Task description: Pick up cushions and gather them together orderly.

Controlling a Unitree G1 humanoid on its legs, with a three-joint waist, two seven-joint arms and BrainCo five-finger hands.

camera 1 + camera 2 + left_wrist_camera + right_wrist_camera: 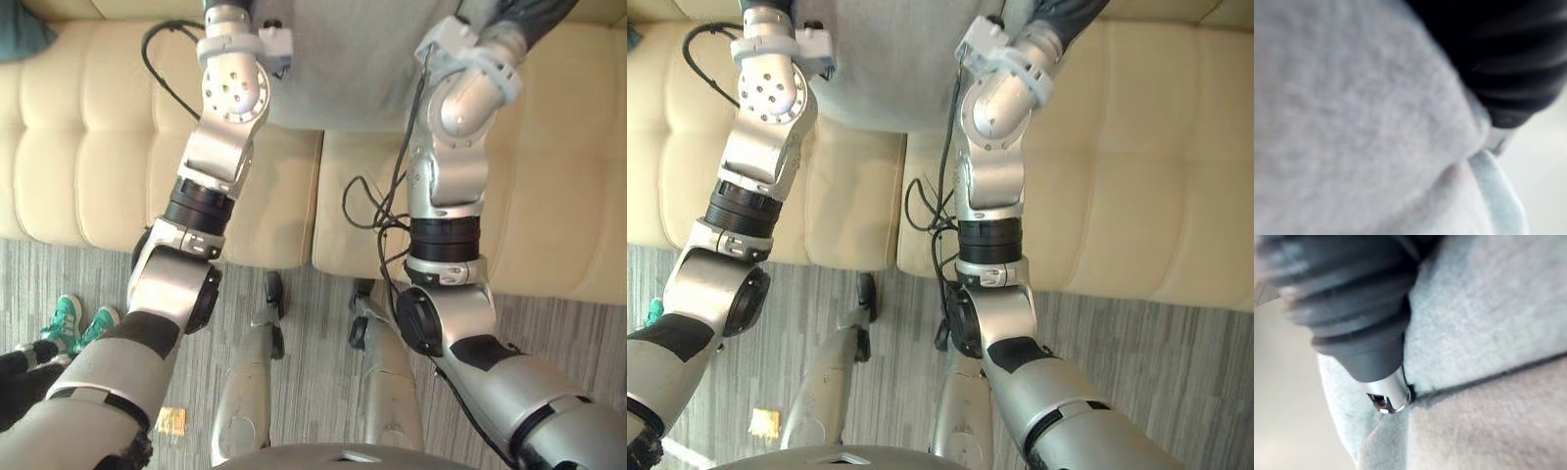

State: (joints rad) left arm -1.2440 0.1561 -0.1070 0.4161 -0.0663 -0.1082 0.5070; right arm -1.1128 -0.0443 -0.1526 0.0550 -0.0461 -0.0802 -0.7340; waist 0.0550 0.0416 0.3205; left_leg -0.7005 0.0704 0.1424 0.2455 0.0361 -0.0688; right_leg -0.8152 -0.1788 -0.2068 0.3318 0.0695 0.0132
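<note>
The grey cushion (343, 69) sits at the upper middle of the frame on the cream sofa (88, 147), with one arm on each side of it. Whether it rests on the seat or is already lifted clear cannot be told.

The left hand (1513, 73) is pressed against the cushion's left side. In its wrist view the dark cover is sunk into the grey cloth and its grip is hidden, so I cannot tell whether it is open or closed. The right hand (1366, 333) is at the cushion's right side, pushed into a fold or seam in the fabric. Its grip is hidden too, and its state cannot be told.

A teal cushion (20, 34) lies at the upper left corner, well apart from the grey one, and it is probably what the grey one should be gathered with.

Risks from here:
- The cushion is soft, so a squeeze from both sides may only buckle it.
- If one hand has less hold than the other, the cushion could sag, twist and slide out onto the floor (568, 323).
- If the arms move at different speeds, it could tilt or land askew, which would spoil a tidy stack.
- A person's teal shoes (69, 321) show at the lower left, near the left arm, so a wide swing toward the teal cushion could pass close to that person.
</note>
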